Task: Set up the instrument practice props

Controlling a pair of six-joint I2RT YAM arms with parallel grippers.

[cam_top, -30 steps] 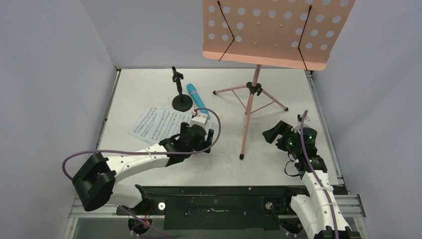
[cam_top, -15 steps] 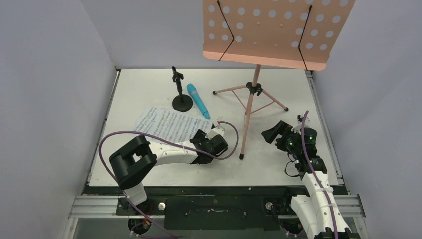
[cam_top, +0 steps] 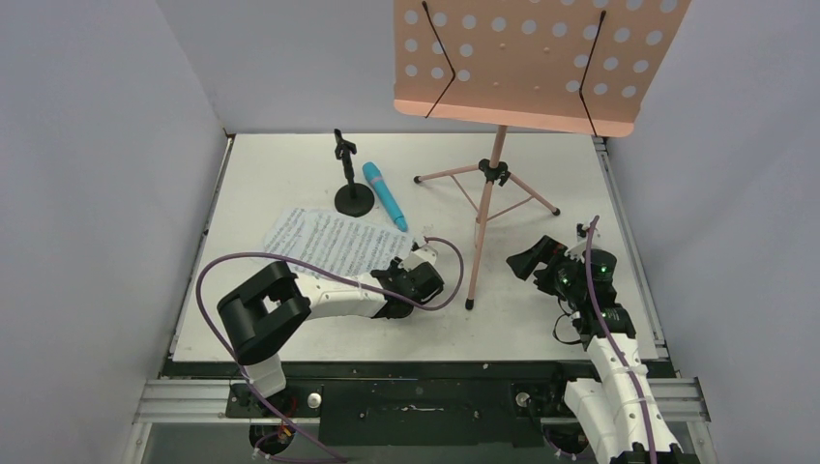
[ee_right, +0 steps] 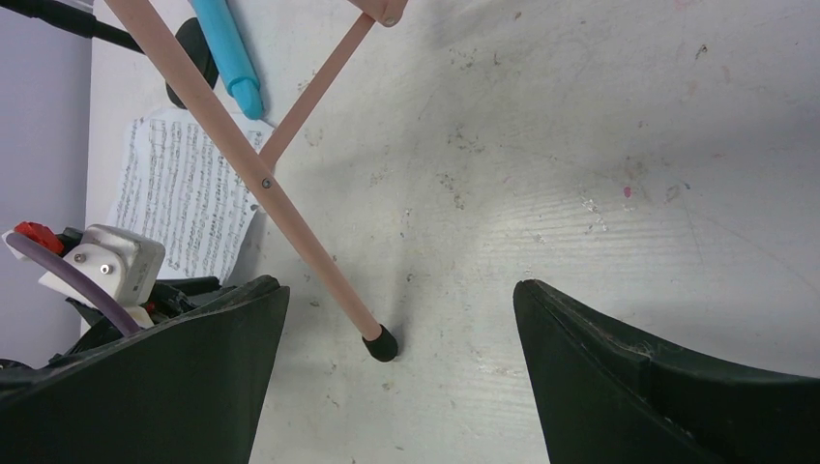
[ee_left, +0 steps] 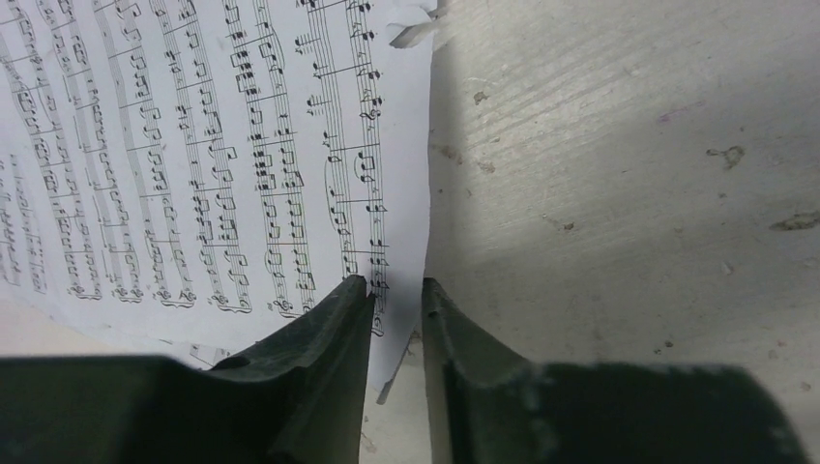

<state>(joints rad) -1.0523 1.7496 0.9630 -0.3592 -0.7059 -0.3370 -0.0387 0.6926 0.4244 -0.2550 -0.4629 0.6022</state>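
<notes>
Left pincer (ee_left: 396, 295): fingers almost together astride the near edge of the sheet music (ee_left: 193, 145), which lies flat on the table (cam_top: 290, 164); a firm clamp cannot be told.
Right pincer (ee_right: 396, 285): wide apart, empty, near a foot of the music stand (cam_top: 541, 58).
Risk: thin paper may slip, crease or tear; pages could separate.
Count: one music stand, one microphone (cam_top: 384, 194), one mic stand (cam_top: 353, 198); page number unclear.

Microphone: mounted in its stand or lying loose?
Lying loose. The blue microphone lies flat on the table beside the black mic stand, not in its clip.
</notes>
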